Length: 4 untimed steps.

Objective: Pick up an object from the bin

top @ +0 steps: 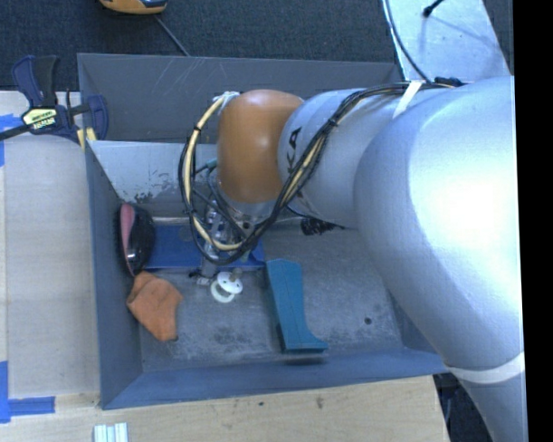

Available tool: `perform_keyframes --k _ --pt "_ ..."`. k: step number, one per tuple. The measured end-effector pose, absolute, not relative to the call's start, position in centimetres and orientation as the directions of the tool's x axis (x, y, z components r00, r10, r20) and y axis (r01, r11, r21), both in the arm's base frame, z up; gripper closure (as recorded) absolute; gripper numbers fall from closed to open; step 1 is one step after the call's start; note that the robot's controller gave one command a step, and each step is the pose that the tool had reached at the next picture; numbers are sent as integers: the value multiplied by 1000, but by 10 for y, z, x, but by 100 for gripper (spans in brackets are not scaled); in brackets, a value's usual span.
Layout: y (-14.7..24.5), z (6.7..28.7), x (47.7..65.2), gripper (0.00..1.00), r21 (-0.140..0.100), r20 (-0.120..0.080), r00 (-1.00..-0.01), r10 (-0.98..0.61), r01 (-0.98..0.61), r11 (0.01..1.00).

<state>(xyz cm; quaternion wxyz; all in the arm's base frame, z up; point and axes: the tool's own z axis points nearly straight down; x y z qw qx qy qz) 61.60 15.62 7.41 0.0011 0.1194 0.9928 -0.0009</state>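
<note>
Slab, blue, one (under end effector); wedge, blue, one.

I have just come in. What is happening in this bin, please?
The robot arm reaches into the grey bin from the right. Its gripper is low over a flat blue thing, close to a small white round piece. I cannot tell whether it holds anything. An orange-brown lump, a black and pink thing and a teal block lie nearby.
</note>
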Motion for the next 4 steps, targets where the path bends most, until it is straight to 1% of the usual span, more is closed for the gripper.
perform_keyframes --k 1,2,3,4 --pt "156 92 613 100 -5 7 -971 238 238 971" --pt "156 115 615 100 -1 1 -971 238 238 971" --pt "156 129 616 100 1 -3 -971 238 238 971" --pt "156 141 616 100 1 -3 -971 238 238 971"
